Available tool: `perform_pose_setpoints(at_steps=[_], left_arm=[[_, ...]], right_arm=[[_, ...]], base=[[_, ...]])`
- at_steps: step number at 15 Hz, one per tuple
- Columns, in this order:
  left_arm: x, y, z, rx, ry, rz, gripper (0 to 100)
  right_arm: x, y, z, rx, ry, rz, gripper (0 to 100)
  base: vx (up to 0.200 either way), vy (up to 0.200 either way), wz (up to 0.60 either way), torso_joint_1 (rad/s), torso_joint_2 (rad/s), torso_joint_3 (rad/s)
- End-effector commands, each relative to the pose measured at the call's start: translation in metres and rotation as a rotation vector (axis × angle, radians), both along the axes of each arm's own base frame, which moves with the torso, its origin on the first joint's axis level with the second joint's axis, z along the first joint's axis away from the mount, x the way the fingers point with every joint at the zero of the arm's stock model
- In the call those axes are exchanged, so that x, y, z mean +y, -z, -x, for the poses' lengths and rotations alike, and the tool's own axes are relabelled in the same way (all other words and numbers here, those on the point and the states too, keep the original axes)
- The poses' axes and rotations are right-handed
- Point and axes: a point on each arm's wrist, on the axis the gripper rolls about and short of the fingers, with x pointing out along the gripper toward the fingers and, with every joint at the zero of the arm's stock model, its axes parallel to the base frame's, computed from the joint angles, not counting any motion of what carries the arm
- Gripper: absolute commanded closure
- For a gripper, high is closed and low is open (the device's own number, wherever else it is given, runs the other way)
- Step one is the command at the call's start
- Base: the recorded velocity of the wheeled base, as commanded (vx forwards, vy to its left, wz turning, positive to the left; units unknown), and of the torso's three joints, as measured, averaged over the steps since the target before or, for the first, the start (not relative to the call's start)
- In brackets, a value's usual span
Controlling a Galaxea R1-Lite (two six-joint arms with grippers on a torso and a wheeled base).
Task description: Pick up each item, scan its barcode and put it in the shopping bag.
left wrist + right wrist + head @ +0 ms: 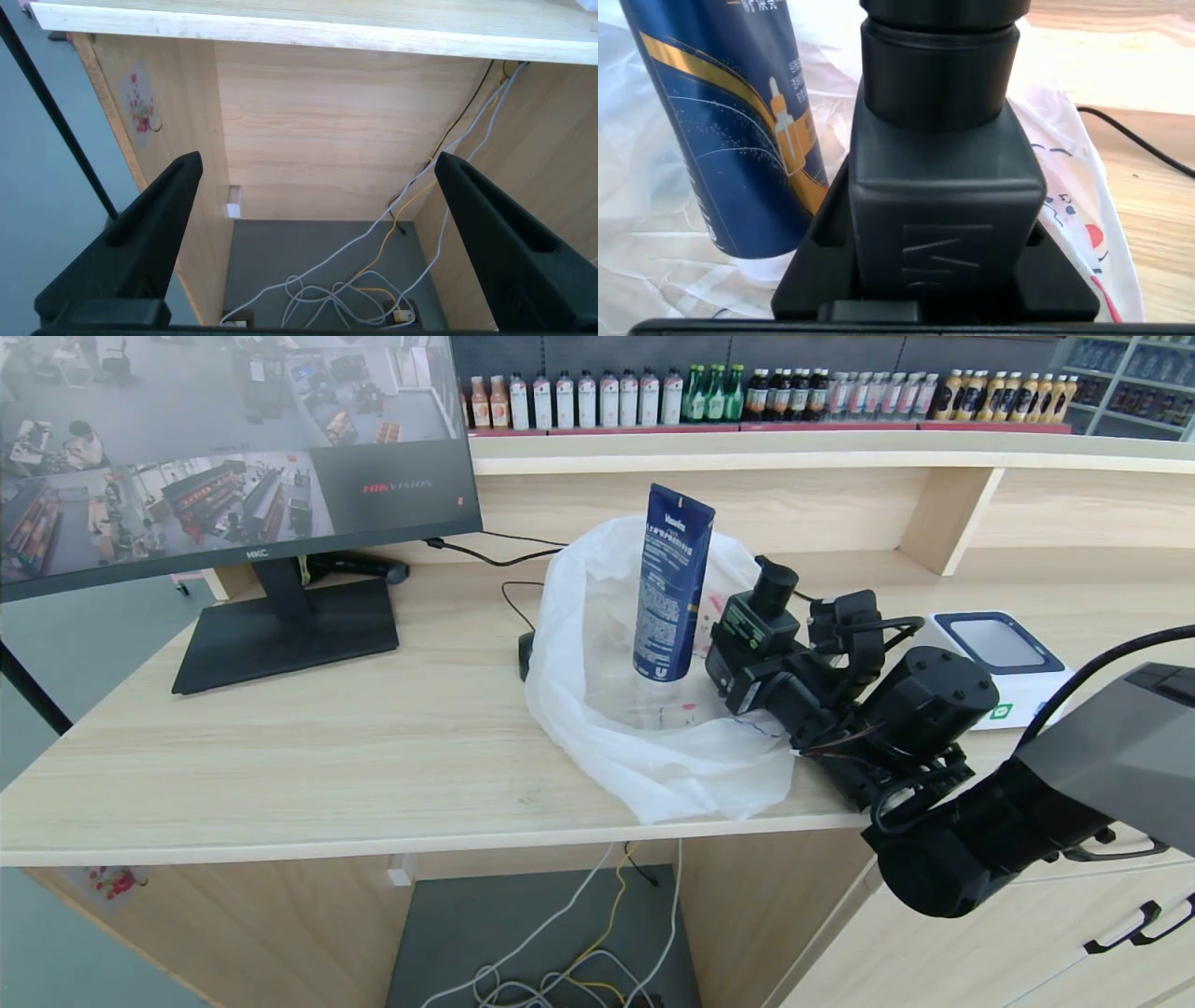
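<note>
Your main risk is the blue tube [672, 588]. It stands upright on its cap inside the shopping bag [597, 728], tall and narrow on soft film, and the black bottle [754, 621] sits just beside it at its 3 o'clock. I judge that 1 sideways nudge from the bottle or the right gripper [747, 658] would topple it. The bag's loose film could also snag on the arm and drag across the worktop [373, 747].

The right jaws look clamped on the bottle's square body. The bottle is black and square-sided with a round cap, and it is held over the bag's 3 o'clock edge. The white scanner [999, 658] lies farther out toward 3 o'clock. The left gripper [318, 163] hangs below the worktop's edge, jaws wide apart.
</note>
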Motion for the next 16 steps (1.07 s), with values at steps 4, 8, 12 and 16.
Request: perform_pose_setpoints(at_steps=[4, 8, 12, 16], left_arm=[[0.0000, 0.0000, 0.0000, 0.000, 0.001, 0.000, 0], [0.0000, 0.0000, 0.0000, 0.000, 0.000, 0.000, 0], [0.0000, 0.0000, 0.0000, 0.000, 0.001, 0.000, 0], [0.0000, 0.0000, 0.0000, 0.000, 0.000, 0.000, 0]], right_arm=[[-0.0027, 0.0028, 0.0003, 0.013, 0.006, 0.004, 100], [-0.0047, 0.0050, 0.0046, 0.027, 0.003, 0.014, 100], [-0.0058, 0.0043, 0.0071, 0.031, 0.002, 0.012, 100], [-0.0053, 0.0019, 0.0060, 0.022, 0.001, 0.005, 100]], base=[[0.000, 0.000, 0.00, 0.000, 0.00, 0.000], [0.000, 0.000, 0.00, 0.000, 0.00, 0.000], [0.000, 0.000, 0.00, 0.000, 0.00, 0.000], [0.000, 0.000, 0.00, 0.000, 0.00, 0.000]])
